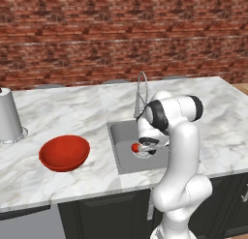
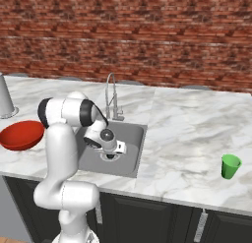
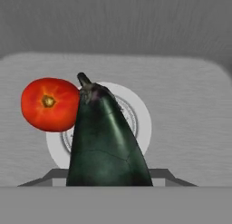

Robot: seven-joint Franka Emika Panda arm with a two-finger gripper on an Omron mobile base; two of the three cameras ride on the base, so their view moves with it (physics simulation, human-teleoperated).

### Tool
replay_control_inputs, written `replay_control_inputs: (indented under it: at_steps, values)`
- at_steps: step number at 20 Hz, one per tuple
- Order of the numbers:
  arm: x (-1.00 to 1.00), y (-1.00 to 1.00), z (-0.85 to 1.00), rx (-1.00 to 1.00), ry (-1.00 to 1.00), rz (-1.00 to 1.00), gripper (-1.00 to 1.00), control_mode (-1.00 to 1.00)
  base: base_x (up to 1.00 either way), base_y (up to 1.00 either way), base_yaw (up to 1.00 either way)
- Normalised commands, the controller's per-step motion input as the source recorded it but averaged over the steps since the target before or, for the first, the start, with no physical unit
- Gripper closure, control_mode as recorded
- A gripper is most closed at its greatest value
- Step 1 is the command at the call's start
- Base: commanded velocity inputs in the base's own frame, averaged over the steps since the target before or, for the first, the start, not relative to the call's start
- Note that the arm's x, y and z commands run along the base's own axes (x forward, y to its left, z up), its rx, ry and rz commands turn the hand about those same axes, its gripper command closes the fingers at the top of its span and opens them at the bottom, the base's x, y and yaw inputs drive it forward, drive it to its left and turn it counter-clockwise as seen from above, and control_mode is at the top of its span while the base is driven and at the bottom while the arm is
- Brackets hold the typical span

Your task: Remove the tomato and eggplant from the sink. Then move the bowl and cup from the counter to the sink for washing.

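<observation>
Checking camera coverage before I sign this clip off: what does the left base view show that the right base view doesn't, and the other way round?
Left base view: the tomato, red, right at the end effector down in the sink.
Right base view: the green cup, upright on the counter far to the sink's right.
Both: the red bowl on the counter left of the sink, the faucet, and the arm reaching into the basin.

One tomato [image 3: 49, 104] and one eggplant [image 3: 106, 141] in the single sink [image 2: 133, 153]; one red bowl [image 1: 64, 153], one green cup [image 2: 230, 166] and one grey canister [image 1: 8, 116] on the bench [image 2: 192, 124]; one faucet [image 1: 141, 90].
</observation>
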Motion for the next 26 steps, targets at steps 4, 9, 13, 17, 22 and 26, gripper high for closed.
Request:
replay_control_inputs:
  at_steps: [4, 9, 13, 17, 22, 26]
  values:
    - [-0.17, -0.01, 0.19, 0.00, 0.00, 0.00, 1.00, -1.00, 0.00, 0.00, 0.00]
    - [-0.19, 0.00, 0.20, 0.00, 0.00, 0.00, 1.00, -1.00, 0.00, 0.00, 0.00]
    - [-0.16, -0.01, 0.25, 0.00, 0.00, 0.00, 1.00, -1.00, 0.00, 0.00, 0.00]
    - [-0.17, -0.05, 0.24, 0.00, 0.00, 0.00, 1.00, -1.00, 0.00, 0.00, 0.00]
    - [-0.16, -0.02, 0.25, 0.00, 0.00, 0.00, 1.00, -1.00, 0.00, 0.00, 0.00]
    - [-0.10, -0.01, 0.31, 0.00, 0.00, 0.00, 1.00, -1.00, 0.00, 0.00, 0.00]
